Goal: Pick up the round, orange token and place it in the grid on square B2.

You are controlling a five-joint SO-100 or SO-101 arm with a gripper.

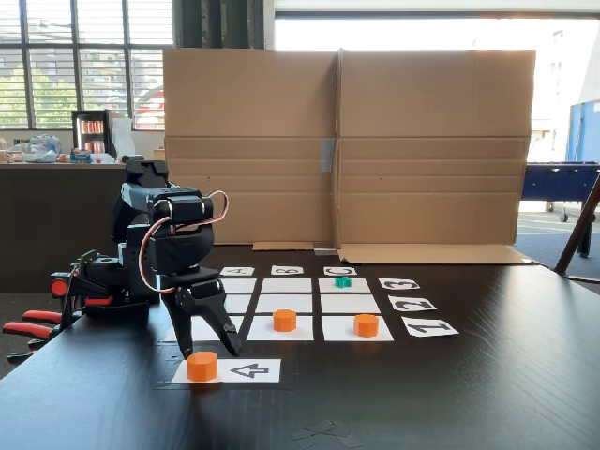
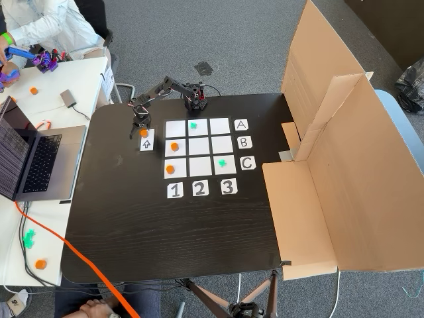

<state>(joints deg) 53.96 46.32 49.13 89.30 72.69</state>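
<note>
A fixed view shows the round, orange token [image 1: 202,366], a smooth short puck, on the white arrow card [image 1: 246,370] on the black counter [image 1: 450,394]. The claw [image 1: 208,351] stands open just above it. Beyond lies the paper grid [image 1: 309,302].

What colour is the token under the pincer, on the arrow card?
Solid orange token, clearest in the table-level fixed view.

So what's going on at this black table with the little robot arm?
The arm's gripper hangs open just above an orange token on the arrow card, not yet gripping it. The grid already holds two orange tokens and two green crosses; its centre square is bare.
</note>
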